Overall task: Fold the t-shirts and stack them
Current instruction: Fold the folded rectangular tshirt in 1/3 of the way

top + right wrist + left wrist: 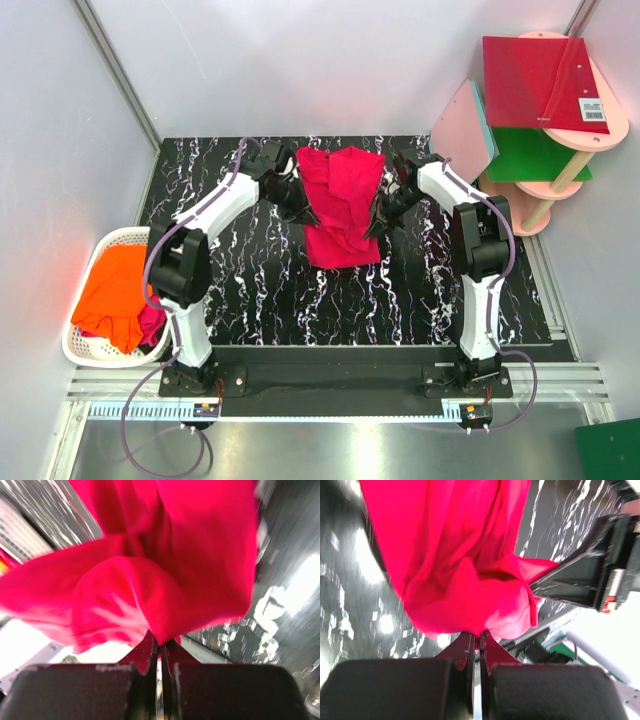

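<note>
The crimson t-shirt [340, 205] is bunched in the upper middle of the top view. Its long axis runs from the top to the bottom of the frame, over the black marbled tabletop [260, 290]. The left fingers [462, 650] are pressed together, pinching its left edge, and the right fingers [142, 652] pinch its right edge the same way. Bare tabletop spreads below and to both sides. An orange t-shirt [115, 285] fills the white basket [110, 236] at the left edge. White walls close in the far side.
</note>
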Available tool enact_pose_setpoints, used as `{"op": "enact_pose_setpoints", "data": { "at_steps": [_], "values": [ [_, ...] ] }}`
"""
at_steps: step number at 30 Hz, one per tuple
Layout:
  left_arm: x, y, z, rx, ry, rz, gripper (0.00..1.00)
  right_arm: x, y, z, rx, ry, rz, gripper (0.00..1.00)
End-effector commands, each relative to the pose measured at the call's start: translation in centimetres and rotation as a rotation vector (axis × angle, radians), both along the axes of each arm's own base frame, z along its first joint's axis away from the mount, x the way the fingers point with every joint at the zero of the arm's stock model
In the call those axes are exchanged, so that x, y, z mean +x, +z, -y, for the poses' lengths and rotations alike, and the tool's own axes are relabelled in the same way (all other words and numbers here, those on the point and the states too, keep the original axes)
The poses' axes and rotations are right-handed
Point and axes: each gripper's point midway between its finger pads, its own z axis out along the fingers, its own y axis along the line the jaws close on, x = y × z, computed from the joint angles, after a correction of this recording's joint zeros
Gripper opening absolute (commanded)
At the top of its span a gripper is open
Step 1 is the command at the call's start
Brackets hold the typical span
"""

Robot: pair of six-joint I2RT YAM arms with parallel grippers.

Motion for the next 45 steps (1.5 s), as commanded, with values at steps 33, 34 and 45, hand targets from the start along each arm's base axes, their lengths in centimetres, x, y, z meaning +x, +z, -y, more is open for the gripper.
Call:
{"op": "enact_pose_setpoints", "data": {
  "at_steps": [33,34,45],
  "values": [
    [3.1,-3.2,-2.0,0.093,-0.008,0.049,0.99,20.2,7.5,1.5,0.094,-0.190,0.645,1.00],
    [2.8,-3.2,-2.4,0.102,-0.010,0.054,0.99,19.7,7.3,1.6,0.089,-0.180,0.651,1.00],
    [1.7,-5.0,-2.5,0.110,-0.019,0.001,0.70,11.6,8.3,-0.3,0.312,-0.047,0.535,0.00]
  ]
}}
